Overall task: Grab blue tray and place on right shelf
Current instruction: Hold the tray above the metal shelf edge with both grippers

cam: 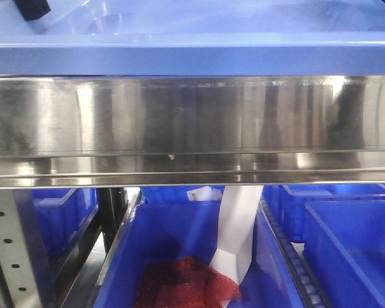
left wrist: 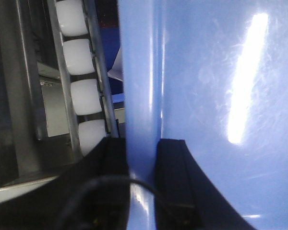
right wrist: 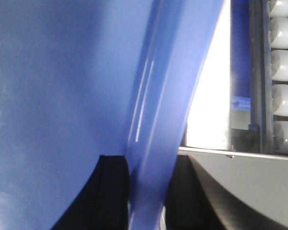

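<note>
done: tray (cam: 192, 58) up at shelf (cam: 192, 122) rail
left end effector (left wrist: 141, 167): gripping tray rim
right end effector (right wrist: 146, 191): gripping rim
todo: set down, release

A long white streak of glare is running down the blue tray (left wrist: 206, 120) in my left wrist view, and the tray and rollers there are looking fairly sharp. Out front the steel rail (cam: 192, 122) is smearing bright and dark reflections. In my right wrist view a white patch (right wrist: 209, 96) is blowing out, while the fingers (right wrist: 110, 191) of my right gripper (right wrist: 146, 191) are sinking into shadow
</note>
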Robot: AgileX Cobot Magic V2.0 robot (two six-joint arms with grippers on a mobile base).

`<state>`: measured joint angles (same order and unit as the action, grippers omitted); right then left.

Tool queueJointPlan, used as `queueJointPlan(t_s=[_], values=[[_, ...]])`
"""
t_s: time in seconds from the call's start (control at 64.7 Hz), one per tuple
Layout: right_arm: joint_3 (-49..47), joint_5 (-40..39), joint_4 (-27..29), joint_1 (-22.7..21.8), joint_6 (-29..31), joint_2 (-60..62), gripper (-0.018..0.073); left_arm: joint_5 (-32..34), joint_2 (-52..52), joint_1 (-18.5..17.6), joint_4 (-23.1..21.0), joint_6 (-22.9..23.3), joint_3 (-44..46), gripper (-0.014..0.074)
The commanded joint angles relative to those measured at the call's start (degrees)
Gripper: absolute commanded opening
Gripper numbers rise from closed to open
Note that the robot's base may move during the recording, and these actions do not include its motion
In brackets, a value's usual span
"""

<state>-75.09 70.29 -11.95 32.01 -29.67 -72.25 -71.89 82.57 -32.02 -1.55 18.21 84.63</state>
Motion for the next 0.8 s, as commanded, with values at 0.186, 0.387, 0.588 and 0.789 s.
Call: queueJointPlan(t_s=[0.186,0.387,0.588,0.789], values=[[-1.8,-3.9,-0.9,0.1,1.6,1.6,0.0056,-4.4,-2.0,-0.7,-1.6,-0.7,1.8,-0.0048],[-1.8,-3.9,-0.9,0.1,1.6,1.6,0.0056,-4.3,-1.8,-0.7,-1.6,-0.7,1.8,-0.0048],[-1.8,-3.9,-0.9,0.1,1.6,1.6,0.0056,-4.4,-1.4,-0.7,-1.6,-0.7,1.8,-0.0048],[-1.8,-4.7,-0.9,0.1,1.6,1.6,0.0056,-3.6,-1.3,-0.7,-1.6,-0.7,1.8,-0.0048]])
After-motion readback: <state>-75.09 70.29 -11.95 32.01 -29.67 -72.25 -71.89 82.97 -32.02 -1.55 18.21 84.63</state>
